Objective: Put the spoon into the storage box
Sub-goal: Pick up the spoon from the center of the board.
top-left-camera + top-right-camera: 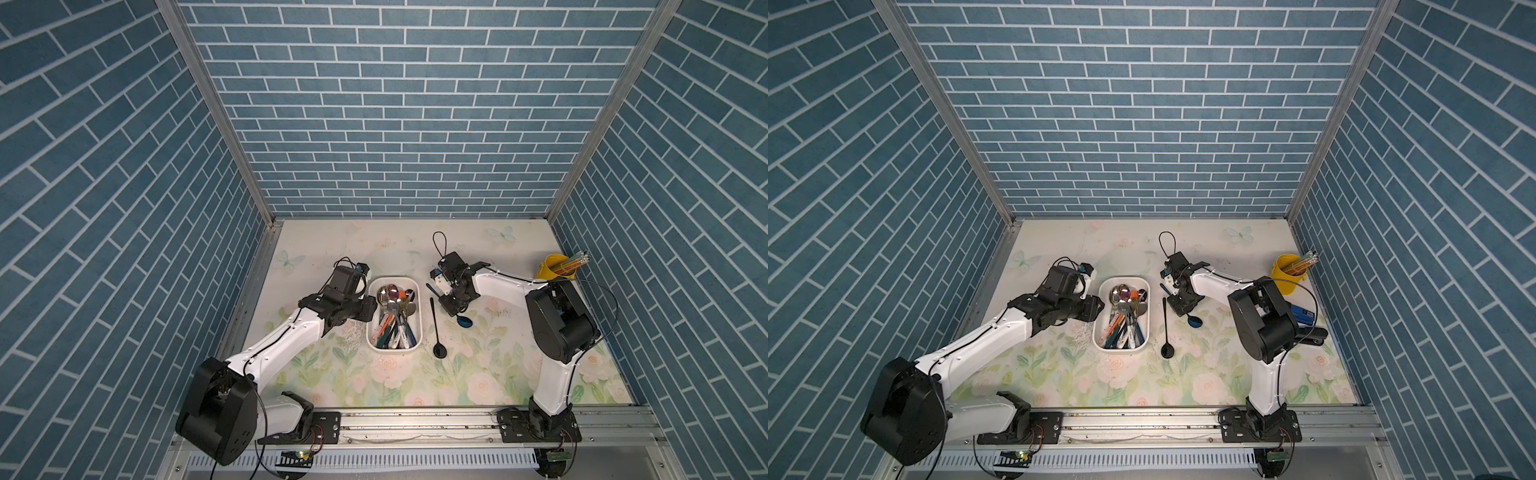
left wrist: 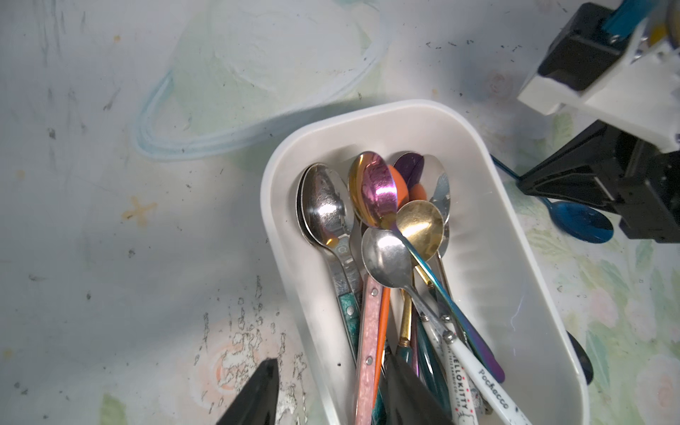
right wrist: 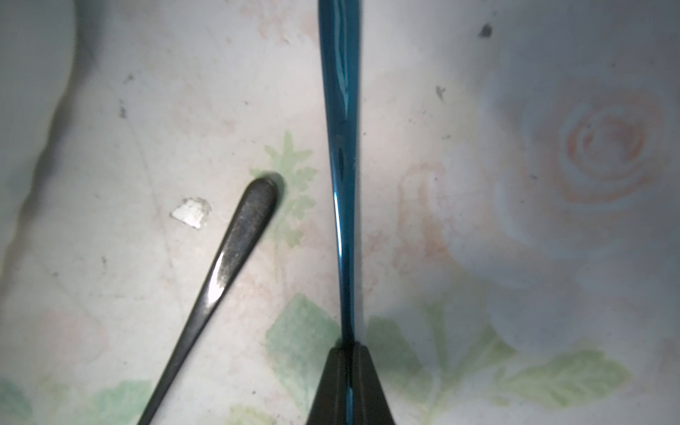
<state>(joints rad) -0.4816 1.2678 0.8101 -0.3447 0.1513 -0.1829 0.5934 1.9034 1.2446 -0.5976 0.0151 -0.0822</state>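
Spoon: blue spoon [image 3: 340,184], outside the storage box [image 1: 394,350], off its right side, over the bench [image 1: 374,382].
Right hand [image 3: 349,353]: pressed together, pinching the blue handle.
Black spoon [image 3: 235,239]: flat on the bench, between box and blue spoon.
Storage box: white, crowded with other spoons.
Left hand [image 2: 331,364]: spread, one finger above the box's contents, one outside its wall.

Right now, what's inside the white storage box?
The storage box holds a pile of spoons: silver, gold, iridescent pink, orange, plus colored and white handles. Lower spoons and the floor beneath the pile are covered; exact count unclear.
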